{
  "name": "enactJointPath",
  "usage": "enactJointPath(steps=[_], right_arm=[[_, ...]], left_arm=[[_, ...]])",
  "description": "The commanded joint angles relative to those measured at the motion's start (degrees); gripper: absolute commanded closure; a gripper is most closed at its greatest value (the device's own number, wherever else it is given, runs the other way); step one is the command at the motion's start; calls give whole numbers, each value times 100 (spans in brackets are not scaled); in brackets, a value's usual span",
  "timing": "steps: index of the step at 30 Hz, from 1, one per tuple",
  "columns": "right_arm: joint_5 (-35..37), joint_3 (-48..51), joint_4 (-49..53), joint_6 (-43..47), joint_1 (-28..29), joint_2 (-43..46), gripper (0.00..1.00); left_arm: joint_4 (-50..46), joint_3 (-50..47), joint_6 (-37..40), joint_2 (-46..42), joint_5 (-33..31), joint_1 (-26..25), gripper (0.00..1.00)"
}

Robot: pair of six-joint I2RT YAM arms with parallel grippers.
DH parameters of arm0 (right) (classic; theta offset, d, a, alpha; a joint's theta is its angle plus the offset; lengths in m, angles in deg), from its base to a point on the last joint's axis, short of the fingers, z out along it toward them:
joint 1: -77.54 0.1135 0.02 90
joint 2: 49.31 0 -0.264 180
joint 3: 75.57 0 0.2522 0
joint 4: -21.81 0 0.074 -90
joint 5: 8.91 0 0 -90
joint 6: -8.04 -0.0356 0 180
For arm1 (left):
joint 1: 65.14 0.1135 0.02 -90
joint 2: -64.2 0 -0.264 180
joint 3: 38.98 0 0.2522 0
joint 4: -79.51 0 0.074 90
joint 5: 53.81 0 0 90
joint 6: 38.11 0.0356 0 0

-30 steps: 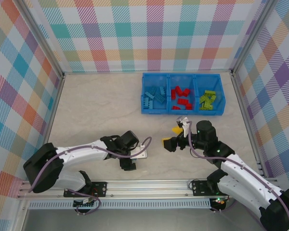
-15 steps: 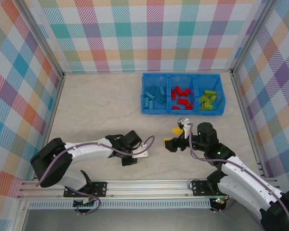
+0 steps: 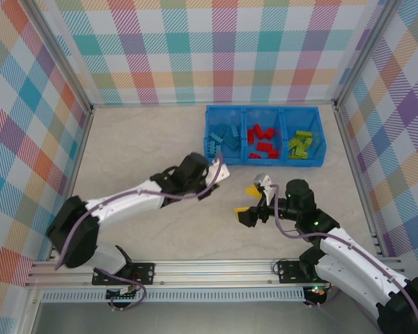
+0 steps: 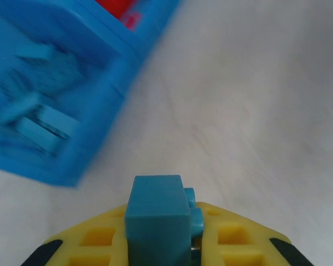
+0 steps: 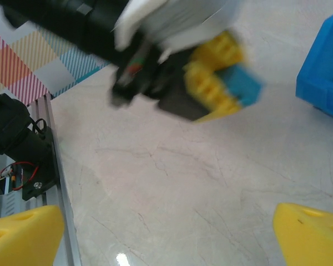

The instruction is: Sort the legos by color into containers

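Most of the sorting looked finished. In the top view the bin (image 3: 265,161) at the far side of the surface (image 3: 139,153) held blue bricks (image 3: 224,139) on the left, red bricks (image 3: 262,141) in the middle and green bricks (image 3: 301,144) on the right. Each color sat in its own section, and I could make out no loose brick lying on the bare stone.

One piece was left to place. The left pincer (image 3: 214,167) was closed on a light blue brick (image 4: 157,216) and hung just short of the bin's near wall, in front of the left compartment (image 3: 224,161). I judged that carrying it over the wall and dropping it among the matching blues was the only step left, though a brick hidden behind an arm could not be ruled out.

The right pincer (image 3: 249,200) stood wide and held nothing, high over the surface near the bin's front.

The top view gave the full count by color but showed the carried brick poorly. The left wrist view showed it plainly, pinched upright between yellow fingers (image 4: 100,238), with the blue wall close ahead on the left. The right wrist view showed that pincer's own fingers (image 5: 22,230) far apart, with bare surface between them and the left pincer with its brick blurred above.
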Motion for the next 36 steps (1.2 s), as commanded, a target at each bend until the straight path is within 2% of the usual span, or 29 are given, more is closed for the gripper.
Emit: enactJointPath(steps=[1,5,8,12,14,16,17,18,23,26,29,33,36], right_arm=[[61,14,-352,374,38,13,2],[363,-65,-389,448,39,-62,0],[368,-114,-339,449,39,-24,0],[421,-129,-239,355,38,106,0],[483,-129,-173,319,39,202,0],[542,-120,-93,300,38,298,0],[581,-114,-52,276,38,330,0],[599,-112,-8,273,38,358,0],[1273,-103,144,98,38,329,0],[2054,-191,244,-112,39,236,0],[3230,-578,765,-499,34,-180,0],[4739,-1275,1695,-880,-94,-1224,0],[4924,-1577,1991,-1130,-719,-1892,0]], left_arm=[[480,1006,-211,827,-303,232,91],[378,2406,-178,2009,-419,473,91],[186,3410,-68,2839,-611,621,90],[-93,4515,-3,3750,-561,817,86],[-273,4942,-40,4067,-404,914,79],[-552,5244,-81,4189,-129,948,63],[-694,5331,-135,4188,17,949,51],[-735,5305,-226,4127,122,939,41],[-452,4493,-471,3336,331,839,27],[-158,3774,-779,2611,417,790,15],[239,2927,-1246,1776,505,772,8],[546,1768,-2176,569,5,773,0],[304,1037,-2443,-129,-499,788,0]])
